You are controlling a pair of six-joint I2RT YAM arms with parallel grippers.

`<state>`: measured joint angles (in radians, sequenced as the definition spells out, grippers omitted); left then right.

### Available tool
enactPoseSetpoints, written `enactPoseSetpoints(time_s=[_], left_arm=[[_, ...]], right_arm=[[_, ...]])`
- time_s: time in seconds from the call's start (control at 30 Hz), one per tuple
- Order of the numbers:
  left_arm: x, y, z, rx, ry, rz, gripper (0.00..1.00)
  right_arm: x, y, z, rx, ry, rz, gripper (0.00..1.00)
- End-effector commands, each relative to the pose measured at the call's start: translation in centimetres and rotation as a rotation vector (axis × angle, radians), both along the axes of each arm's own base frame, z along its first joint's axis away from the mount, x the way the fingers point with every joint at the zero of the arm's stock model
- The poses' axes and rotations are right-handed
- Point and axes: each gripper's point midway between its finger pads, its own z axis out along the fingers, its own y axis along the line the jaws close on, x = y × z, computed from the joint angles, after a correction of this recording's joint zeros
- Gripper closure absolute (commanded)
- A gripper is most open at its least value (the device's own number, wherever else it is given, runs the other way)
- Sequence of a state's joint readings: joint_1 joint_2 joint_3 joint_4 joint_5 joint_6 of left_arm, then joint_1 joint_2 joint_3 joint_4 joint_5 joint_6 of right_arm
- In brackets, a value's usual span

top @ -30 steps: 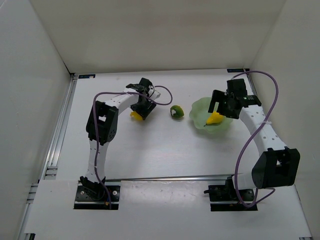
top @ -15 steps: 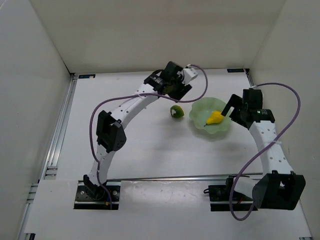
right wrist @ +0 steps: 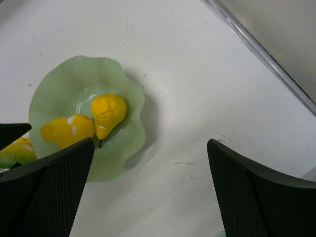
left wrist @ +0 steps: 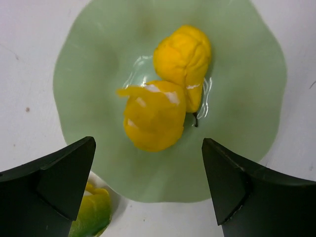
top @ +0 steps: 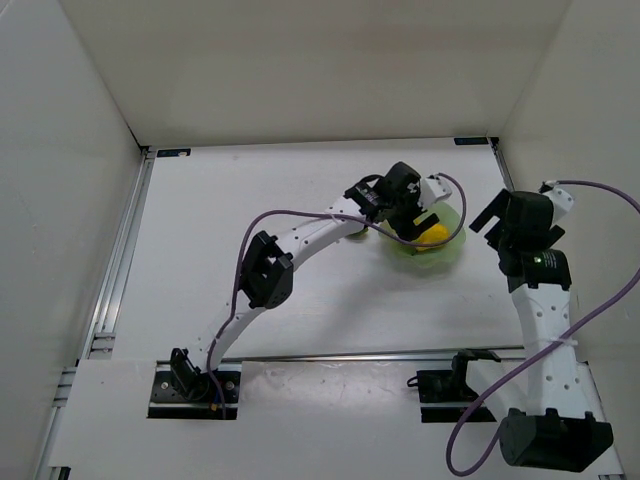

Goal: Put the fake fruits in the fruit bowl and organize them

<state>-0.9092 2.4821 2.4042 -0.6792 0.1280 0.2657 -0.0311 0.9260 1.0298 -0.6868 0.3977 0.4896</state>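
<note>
Left gripper (left wrist: 148, 142): fingers (left wrist: 59, 182) spread wide with nothing between them. It hangs above the fruit bowl (left wrist: 74, 74), tilted about halfway between straight down and level, and touches neither bowl nor fruit. In the top view the wrist sits over the bowl's far-left part. The forearm runs back down-left in a long diagonal, with the elbow about mid-table. The upper link drops to the base at the near-left edge. The arm is stretched far out, reaching across into the right half of the table (top: 250, 190). A purple cable (top: 300, 213) loops along the forearm.

Right gripper (right wrist: 150, 143): fingers (right wrist: 49, 187) also wide apart and empty, over bare table just right of the bowl. It is tilted so its camera looks across at the bowl, and it makes no contact with it. The forearm goes almost straight back toward the near edge. The big joint is folded at the near-right corner, with the base beside it to the left.

The round yellow fruit (left wrist: 153, 116) and the yellow pear (left wrist: 183, 52) are both inside the bowl, near the middle and touching. The pear's stem end lies against the round one. The green fruit (left wrist: 91, 217) is outside, on the table just beside the bowl's left rim. It is partly hidden behind the left finger in the wrist view and mostly under the left arm in the top view.
</note>
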Motion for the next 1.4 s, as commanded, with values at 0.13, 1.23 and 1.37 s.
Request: enactPoseSetpoints(time_s=[0.13, 1.23, 1.37], left_arm=[[0.8, 1.2, 19.3, -0.299, -0.25, 0.077, 0.0], [-5.8, 57.9, 5.4, 0.106, 0.081, 1.359, 0.0], [-6.0, 57.7, 5.2, 0.088, 0.103, 1.357, 0.0]], right_arm=[[-0.3, -0.2, 1.2, -0.069, -0.067, 0.059, 0.01], [15.2, 32.2, -17.0, -0.052, 0.498, 1.242, 0.01], [14.5, 33.1, -17.4, -0.043, 0.511, 1.245, 0.04]])
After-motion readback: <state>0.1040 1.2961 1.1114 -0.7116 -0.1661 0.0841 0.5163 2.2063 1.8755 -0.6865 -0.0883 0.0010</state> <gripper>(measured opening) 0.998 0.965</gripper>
